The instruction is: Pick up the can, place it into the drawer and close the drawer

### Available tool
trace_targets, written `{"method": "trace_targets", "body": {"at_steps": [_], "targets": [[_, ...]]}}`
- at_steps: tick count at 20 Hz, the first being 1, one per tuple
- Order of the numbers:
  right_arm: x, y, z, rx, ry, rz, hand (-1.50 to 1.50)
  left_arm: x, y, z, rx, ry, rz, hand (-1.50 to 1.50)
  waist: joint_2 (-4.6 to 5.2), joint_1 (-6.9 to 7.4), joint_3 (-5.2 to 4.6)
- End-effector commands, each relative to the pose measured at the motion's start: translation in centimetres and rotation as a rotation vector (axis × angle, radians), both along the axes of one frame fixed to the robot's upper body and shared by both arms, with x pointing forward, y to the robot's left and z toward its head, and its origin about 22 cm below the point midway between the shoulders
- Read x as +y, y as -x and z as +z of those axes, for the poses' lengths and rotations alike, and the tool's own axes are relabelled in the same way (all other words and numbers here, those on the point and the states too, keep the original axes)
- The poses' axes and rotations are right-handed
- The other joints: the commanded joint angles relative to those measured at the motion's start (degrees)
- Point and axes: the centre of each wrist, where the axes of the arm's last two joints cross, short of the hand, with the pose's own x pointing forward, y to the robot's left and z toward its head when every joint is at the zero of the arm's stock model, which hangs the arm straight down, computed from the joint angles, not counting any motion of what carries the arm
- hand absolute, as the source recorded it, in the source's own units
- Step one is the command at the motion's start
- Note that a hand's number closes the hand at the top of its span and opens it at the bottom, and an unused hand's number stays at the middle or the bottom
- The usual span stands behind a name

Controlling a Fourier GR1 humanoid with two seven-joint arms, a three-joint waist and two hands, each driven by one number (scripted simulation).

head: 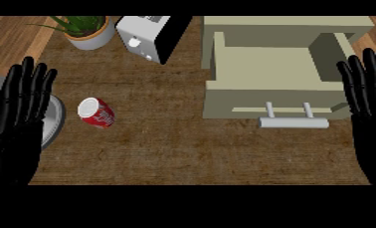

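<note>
Nearest, at the view's lower left: left robot hand [23, 107], upright, palm flat, fingers straight and slightly spread, holding nothing. Resting at the edge, partly covering a grey round plate [54, 120] whose rim shows just right of it. Opposite, at the lower right edge: right robot hand [360, 92], likewise upright, fingers straight and close together, empty, resting.

Between them, brown tabletop [183, 152]. On it, left of centre: red can [96, 112], standing upright, pale top facing up. Just right of the plate's rim and near the left robot hand, apart from it, not touched. Well apart from the right robot hand, with the whole width of the tabletop between.

Farther right: beige drawer [268, 67], pulled open, tray bare inside, front panel toward the viewer. On that front, a pale bar handle [292, 121] on two short posts. Right robot hand just beside the drawer's right wall; contact cannot be told. Can outside the drawer, well to its left.

Farthest, along the top edge: cabinet body behind the drawer, same beige. Left of it, a white and black toaster [150, 35], set at an angle. Farther left, a green plant in a white pot [92, 35], above the can and well apart from it.
</note>
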Motion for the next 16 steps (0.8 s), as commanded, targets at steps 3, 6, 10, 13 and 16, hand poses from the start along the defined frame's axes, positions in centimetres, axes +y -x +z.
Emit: {"method": "trace_targets", "body": {"at_steps": [3,6,10,13,16], "targets": [[0.6,-0.8,0.9,0.01,-0.045,-0.012,-1.5,3.7,2.4,0.8,-0.011,0.022,-0.073,-1.5,0.1,-0.04,0.27],[-0.6,-0.2,-1.2,0.011,-0.075,-0.023,-1.5,9.2,1.8,0.2,-0.05,0.07,-0.113,-1.5,0.16,-0.04,0.24],[-0.3,0.2,-2.5,0.295,-0.141,-0.179,-1.5,9.5,2.3,-2.5,0.363,0.132,0.088,-1.5,0.21,0.06,0.25],[-1.0,1.4,-1.7,0.327,-0.111,-0.174,-1.5,11.3,1.6,0.0,0.371,0.154,0.111,-1.5,0.12,-0.48,0.28],[-1.6,1.9,-3.7,0.299,-0.103,-0.192,-1.5,10.9,3.2,0.6,0.398,0.149,0.087,-1.5,0.08,-0.27,0.31]]}}
